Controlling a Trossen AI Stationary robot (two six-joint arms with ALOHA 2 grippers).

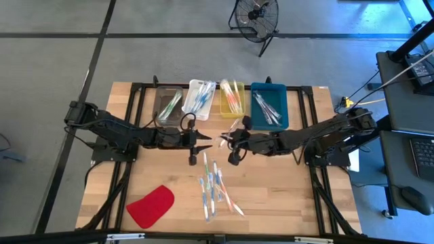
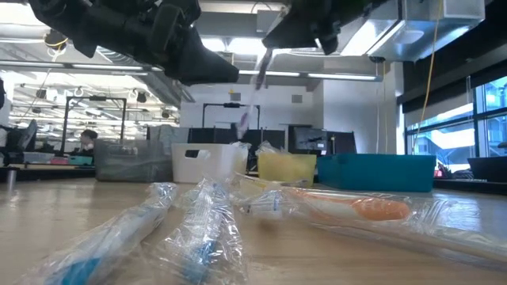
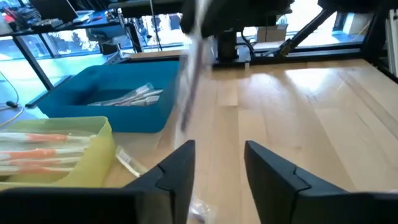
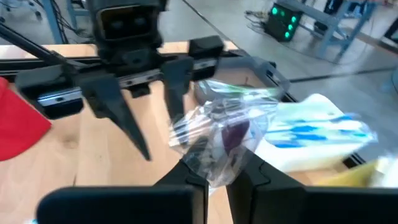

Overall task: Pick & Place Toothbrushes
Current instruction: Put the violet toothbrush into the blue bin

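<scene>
Wooden table [image 1: 285,196] on grey floor, fan [image 1: 256,15] at 12 o'clock.

Four bins along the far edge: clear [image 1: 167,105], white [image 1: 199,97], yellow [image 1: 232,99], blue [image 1: 269,105]. Loose wrapped toothbrushes [image 1: 213,190] lie at 6 o'clock of the grippers (red piece [image 1: 151,206] at 7). Right gripper [image 4: 216,169] is pinched on a wrapped toothbrush [image 4: 225,127]; left gripper [image 3: 219,163], spread and empty, faces it just beside.

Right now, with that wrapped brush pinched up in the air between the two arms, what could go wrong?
The right gripper pinches only the crinkly wrapper end of the wrapped toothbrush, so it might slip out. The left gripper stands open close beside it; a swing could snag the wrapper. Dropped, it could land among the loose toothbrushes below.
</scene>
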